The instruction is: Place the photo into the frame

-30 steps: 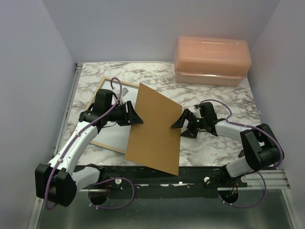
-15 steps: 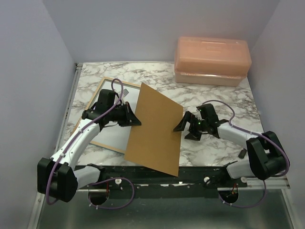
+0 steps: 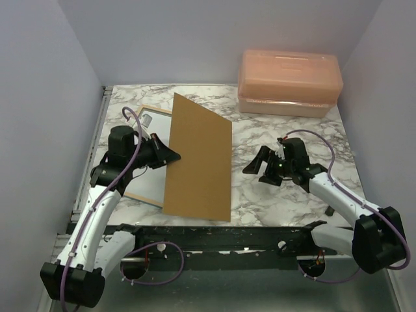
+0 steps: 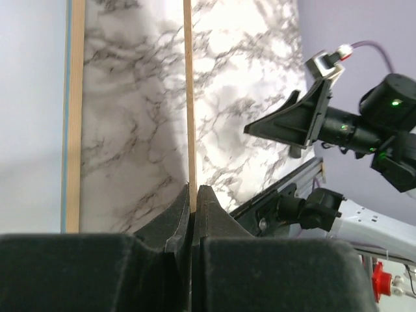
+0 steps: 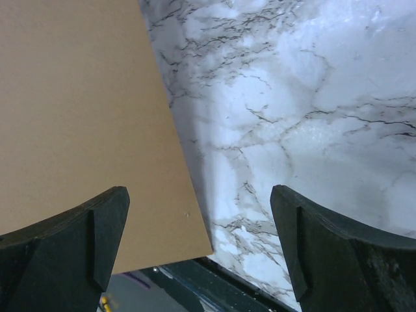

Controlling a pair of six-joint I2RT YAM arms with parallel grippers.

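Note:
My left gripper is shut on the left edge of a plain brown backing board, which stands tilted above the marble table. In the left wrist view the board shows edge-on, running into the closed left gripper. The frame lies flat under and left of the board, pale wood side up; its rim shows a blue stripe. A pale sheet fills its opening; I cannot tell whether that is the photo. My right gripper hangs open to the right of the board, clear of it. The right wrist view has the board left of the open right gripper.
A peach plastic box stands at the back right of the table. Bare marble lies between it and the right arm. A black rail runs along the table's near edge, just below the board's lower edge.
The left gripper closed on the board's edge and carried it left, over the frame. The right gripper stayed open and drew back right, away from the board.

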